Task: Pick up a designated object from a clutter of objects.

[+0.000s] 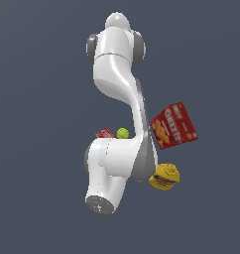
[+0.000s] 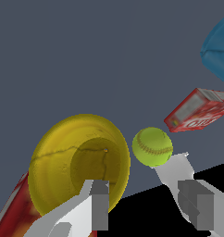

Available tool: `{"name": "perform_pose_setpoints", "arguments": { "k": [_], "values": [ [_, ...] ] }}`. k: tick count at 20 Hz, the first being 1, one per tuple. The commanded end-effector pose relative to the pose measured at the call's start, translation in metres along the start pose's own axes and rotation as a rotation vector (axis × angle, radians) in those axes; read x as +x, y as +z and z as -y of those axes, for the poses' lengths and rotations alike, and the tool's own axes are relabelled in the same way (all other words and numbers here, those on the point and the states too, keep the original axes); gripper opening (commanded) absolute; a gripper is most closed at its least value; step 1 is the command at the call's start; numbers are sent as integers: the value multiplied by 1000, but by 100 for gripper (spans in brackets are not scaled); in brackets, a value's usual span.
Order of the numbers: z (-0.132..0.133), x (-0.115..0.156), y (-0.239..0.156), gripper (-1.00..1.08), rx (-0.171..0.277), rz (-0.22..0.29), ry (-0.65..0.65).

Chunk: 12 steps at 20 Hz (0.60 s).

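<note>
The designated object, a plain yellow cup (image 2: 63, 162), is at the lower left of the wrist view with its wide mouth turned toward the camera. My gripper (image 2: 138, 172) is open. One finger (image 2: 99, 206) shows in front of the cup's mouth, the other (image 2: 193, 203) stands just past a yellow-green ball (image 2: 152, 146), and part of the cup's rim lies between them. Contact with the cup cannot be told. In the exterior view the arm (image 1: 117, 154) hides both the cup and the gripper.
Close around are a small red box (image 2: 199, 110) (image 1: 105, 133), a blue cup (image 2: 220, 46) and the red cracker box (image 2: 9, 215) (image 1: 174, 125) behind the yellow cup. The exterior view also shows the ball (image 1: 123, 133) and a yellow labelled bottle (image 1: 164, 177).
</note>
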<state>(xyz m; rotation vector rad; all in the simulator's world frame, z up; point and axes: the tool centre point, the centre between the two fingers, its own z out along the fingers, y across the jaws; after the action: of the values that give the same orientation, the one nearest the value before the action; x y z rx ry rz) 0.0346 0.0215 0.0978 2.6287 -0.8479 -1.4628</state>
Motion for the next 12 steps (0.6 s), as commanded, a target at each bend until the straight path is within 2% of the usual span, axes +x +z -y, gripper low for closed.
{"name": "perform_pose_setpoints", "arguments": {
  "k": [1,6,12],
  "values": [
    [1,3,5,28,-7,22,12],
    [1,5,9,28,-14,41,23],
    [1,5,10,28,-13,39,21]
  ]
}}
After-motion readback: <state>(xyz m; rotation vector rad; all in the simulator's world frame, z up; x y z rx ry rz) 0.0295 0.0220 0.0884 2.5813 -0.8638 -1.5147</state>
